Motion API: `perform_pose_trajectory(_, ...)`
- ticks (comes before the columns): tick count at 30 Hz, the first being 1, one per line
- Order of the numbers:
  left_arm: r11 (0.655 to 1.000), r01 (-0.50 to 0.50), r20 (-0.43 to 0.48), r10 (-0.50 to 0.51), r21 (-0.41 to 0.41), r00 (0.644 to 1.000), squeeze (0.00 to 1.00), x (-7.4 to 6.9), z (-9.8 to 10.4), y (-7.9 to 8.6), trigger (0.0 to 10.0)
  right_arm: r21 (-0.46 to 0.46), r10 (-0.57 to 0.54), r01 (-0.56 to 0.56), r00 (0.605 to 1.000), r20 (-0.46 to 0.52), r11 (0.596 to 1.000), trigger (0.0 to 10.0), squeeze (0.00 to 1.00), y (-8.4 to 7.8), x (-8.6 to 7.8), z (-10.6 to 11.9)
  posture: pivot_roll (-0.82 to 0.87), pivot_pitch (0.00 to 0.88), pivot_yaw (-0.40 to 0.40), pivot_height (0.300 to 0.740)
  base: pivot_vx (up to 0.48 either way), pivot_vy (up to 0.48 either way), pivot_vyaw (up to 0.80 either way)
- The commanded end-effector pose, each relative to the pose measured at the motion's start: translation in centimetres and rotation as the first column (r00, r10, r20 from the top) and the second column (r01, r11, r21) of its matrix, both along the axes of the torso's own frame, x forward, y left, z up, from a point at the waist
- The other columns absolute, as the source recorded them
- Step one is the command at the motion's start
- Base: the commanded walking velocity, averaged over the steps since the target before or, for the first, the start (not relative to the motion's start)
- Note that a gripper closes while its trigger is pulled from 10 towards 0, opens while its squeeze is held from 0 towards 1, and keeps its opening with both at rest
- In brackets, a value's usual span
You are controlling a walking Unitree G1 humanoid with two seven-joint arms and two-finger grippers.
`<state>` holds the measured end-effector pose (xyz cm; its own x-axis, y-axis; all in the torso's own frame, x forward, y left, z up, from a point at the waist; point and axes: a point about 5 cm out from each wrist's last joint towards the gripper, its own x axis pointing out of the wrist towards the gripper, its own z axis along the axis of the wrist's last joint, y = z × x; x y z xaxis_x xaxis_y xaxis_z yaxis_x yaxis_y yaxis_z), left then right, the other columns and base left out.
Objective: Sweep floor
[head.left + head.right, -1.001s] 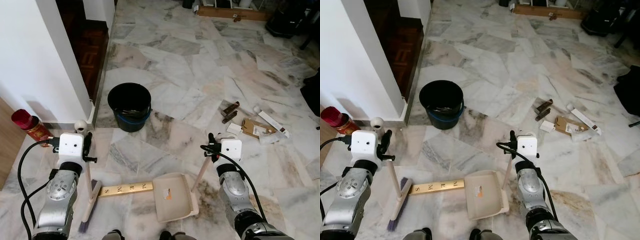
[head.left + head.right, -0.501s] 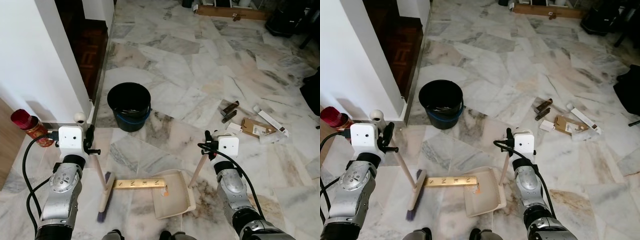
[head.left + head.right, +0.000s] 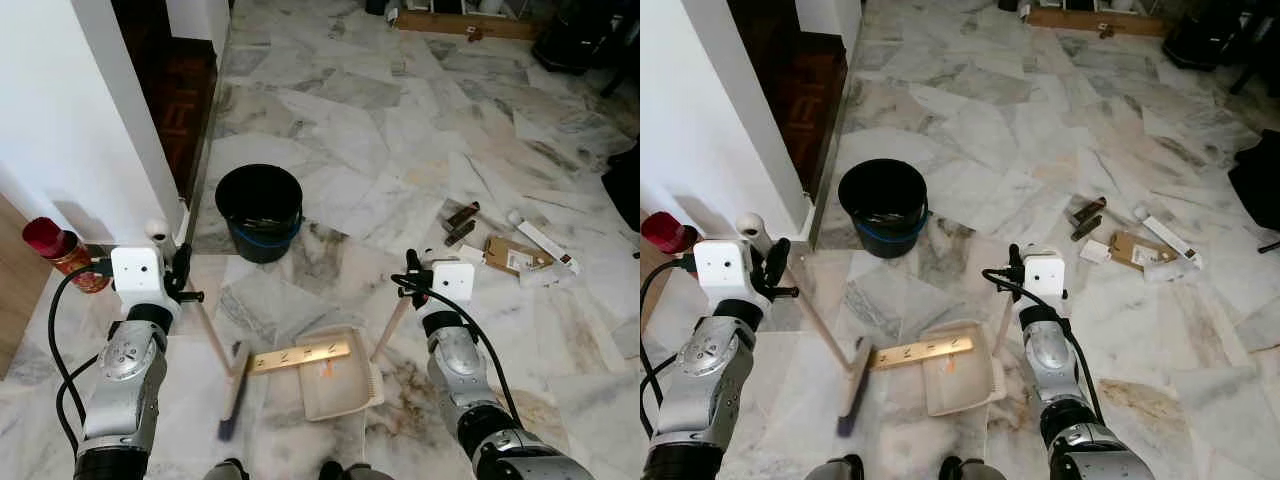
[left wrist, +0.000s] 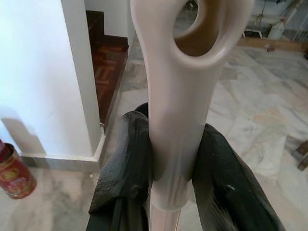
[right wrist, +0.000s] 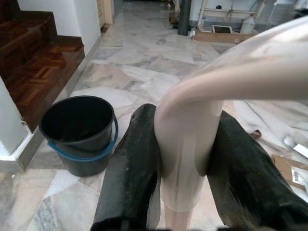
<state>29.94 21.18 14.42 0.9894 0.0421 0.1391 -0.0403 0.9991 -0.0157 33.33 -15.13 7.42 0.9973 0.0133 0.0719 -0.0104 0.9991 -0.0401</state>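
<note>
My left gripper point(image 3: 183, 279) is shut on the beige broom handle point(image 4: 175, 120). The handle slants down to the brush head point(image 3: 235, 387) on the marble floor. My right gripper point(image 3: 409, 284) is shut on the beige dustpan handle point(image 5: 185, 144). The dustpan point(image 3: 338, 378) rests on the floor between my arms. A yellow wooden strip point(image 3: 300, 355) lies from the brush head onto the dustpan's mouth. A small orange sticker is stuck to the pan.
A black bucket point(image 3: 259, 211) stands ahead near a white wall corner point(image 3: 120, 120). A red can point(image 3: 57, 251) is at the left. Brown sticks point(image 3: 461, 222), a cardboard box point(image 3: 508, 256) and a white strip point(image 3: 545, 241) litter the floor to the right.
The brush head has swept to the right, pushing the yellow strip onto the dustpan. The dustpan has slid a little to the left and its handle stands steeper.
</note>
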Motion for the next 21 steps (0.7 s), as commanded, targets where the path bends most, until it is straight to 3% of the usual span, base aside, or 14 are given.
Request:
perform_pose_trajectory(1,0.999,0.003,0.047,-0.001,-0.038,0.999,0.0,0.1,1.2,0.0,10.0,0.037,-0.026,0.025,0.999,0.025,0.999,10.0,0.0,-0.1,0.3,0.6,0.19,0.188,-0.105,0.74,0.0,0.0,0.0)
perform_pose_trajectory(14,0.987,-0.036,0.094,0.051,-0.154,0.994,0.0,0.3,2.5,0.7,10.0,0.115,-0.039,0.034,0.998,0.041,0.993,10.0,0.0,0.6,0.6,1.1,0.2,0.18,-0.107,0.74,0.0,0.0,0.0)
perform_pose_trajectory(21,0.986,-0.032,0.112,0.05,-0.161,0.992,0.0,0.3,3.3,0.7,10.0,0.181,-0.082,0.066,0.993,0.081,0.981,10.0,0.0,0.0,1.4,2.5,0.2,0.169,-0.103,0.74,0.0,0.0,0.0)
